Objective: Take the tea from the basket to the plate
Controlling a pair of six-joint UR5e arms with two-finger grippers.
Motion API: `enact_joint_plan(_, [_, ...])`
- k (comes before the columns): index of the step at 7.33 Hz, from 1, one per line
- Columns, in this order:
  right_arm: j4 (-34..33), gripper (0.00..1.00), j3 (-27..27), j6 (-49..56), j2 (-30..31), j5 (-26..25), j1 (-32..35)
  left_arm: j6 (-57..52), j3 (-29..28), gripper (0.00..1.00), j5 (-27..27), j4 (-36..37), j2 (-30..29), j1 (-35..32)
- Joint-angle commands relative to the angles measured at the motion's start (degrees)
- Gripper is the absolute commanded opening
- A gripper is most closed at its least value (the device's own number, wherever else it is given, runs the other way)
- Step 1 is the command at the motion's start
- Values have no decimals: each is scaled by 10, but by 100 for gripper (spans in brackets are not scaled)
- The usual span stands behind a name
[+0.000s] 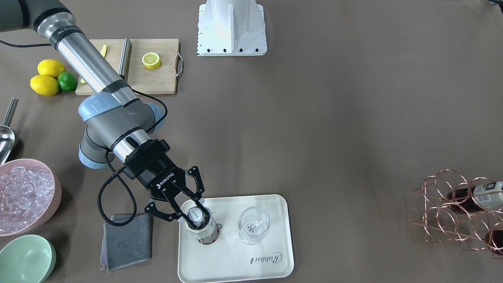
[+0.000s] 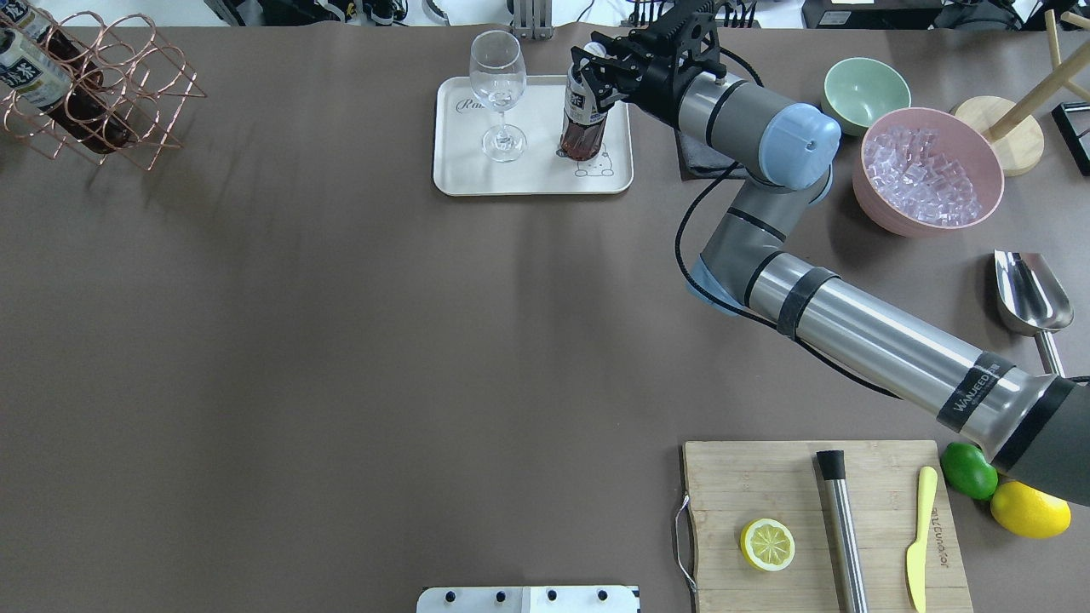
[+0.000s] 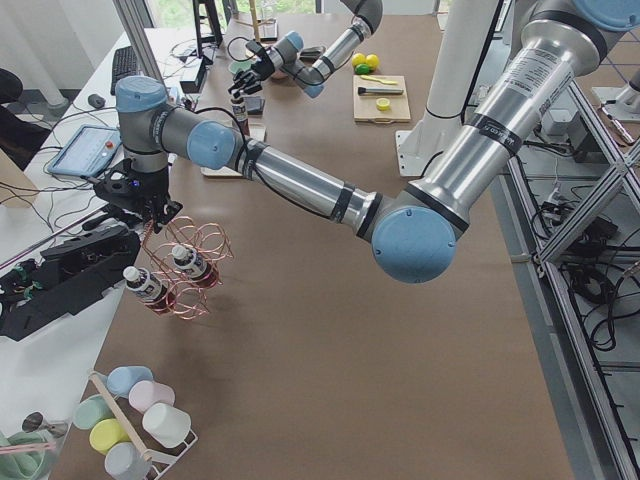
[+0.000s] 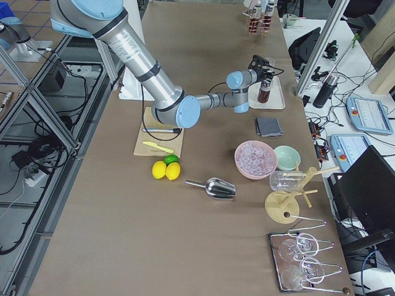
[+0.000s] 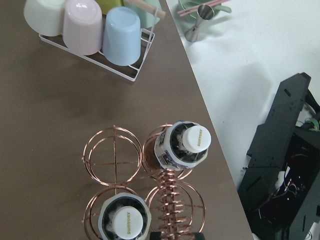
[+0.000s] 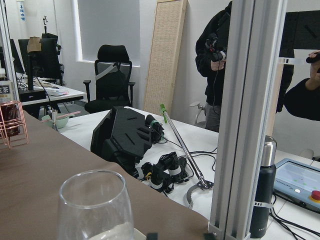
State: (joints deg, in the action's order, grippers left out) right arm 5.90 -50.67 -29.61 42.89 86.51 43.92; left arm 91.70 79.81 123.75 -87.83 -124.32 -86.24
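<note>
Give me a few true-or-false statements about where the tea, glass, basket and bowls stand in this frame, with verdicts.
1. The right gripper is closed on the tea, which is upright on the plate. True.
2. The glass lies on its side on the plate. False: it stands upright beside the tea.
3. The basket has no bottles in it. False: two bottles stand in it.
4. The pink bowl holds ice cubes. True.
5. The lemon half sits on the plate. False: it is on the cutting board.
</note>
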Motion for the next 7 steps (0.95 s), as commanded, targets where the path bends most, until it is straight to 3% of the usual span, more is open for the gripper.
enact_joint_plan(1, [-9,82,-2,-1,0,2,4,35,-42,0,-4,-1,1,-15])
enact_joint_plan(2, [-11,98,-7,1,0,3,4,47,-43,0,-5,-1,1,-14])
enact_joint_plan(3, [-12,100,-14,-1,4,8,5,46,-46,34,-13,-10,2,-11])
enact_joint_plan(4, [-18,100,-27,2,5,13,10,48,-52,81,-36,-23,2,-11])
enact_joint_plan(5, [-46,100,-63,5,11,44,26,47,-54,98,-39,-24,2,-10])
enact_joint_plan(7, [-123,100,-156,3,54,150,84,44,-55,98,-54,-24,0,-18])
